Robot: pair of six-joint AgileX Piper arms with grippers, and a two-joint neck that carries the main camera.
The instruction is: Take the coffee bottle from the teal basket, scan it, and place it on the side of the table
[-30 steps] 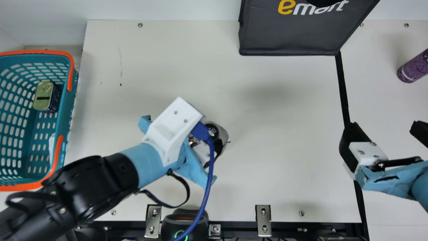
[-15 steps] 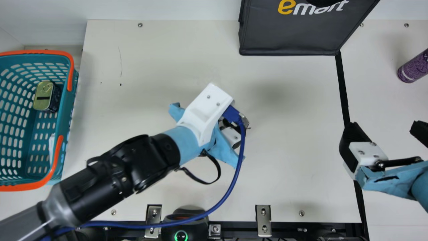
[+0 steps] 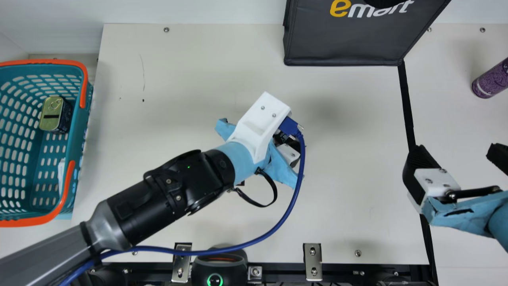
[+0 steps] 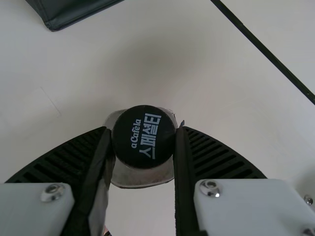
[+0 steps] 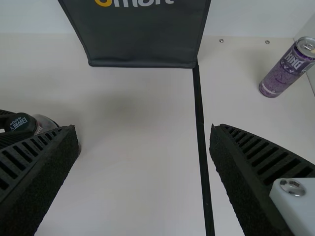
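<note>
Left gripper (image 3: 289,153): black ribbed fingers closed around the coffee bottle (image 4: 143,136), round black cap with pale print, silvery-grey body. Left wrist view has one finger against each side, cap facing the camera. Main view puts bottle and gripper over the middle of the cream worktop (image 3: 357,167), well apart from the basket; can't tell if the bottle's base touches down.

Blue cable (image 3: 298,180) plugs in by the white camera housing (image 3: 260,121) on the left wrist, loops toward the near edge.

Right gripper (image 3: 456,153): fingers spread wide, at the right of the main view. Right wrist view has the black strip (image 5: 200,123) between them, and the bottle well off past one finger.

Near edge: black rounded scanner (image 3: 216,266), green ring lit, between metal brackets.

Far edge: dark grey fabric bag (image 3: 341,43) with yellow and white lettering. Strip runs from its lower right corner toward the near edge.

Far right: purple patterned cylindrical can (image 3: 491,80), across the strip from the bag.

Far left: teal perforated plastic basket (image 3: 80,127), orange handles. Inside: rectangular tin (image 3: 51,113) with gold pull-tab lid, plus something white, partly hidden by the basket wall.
</note>
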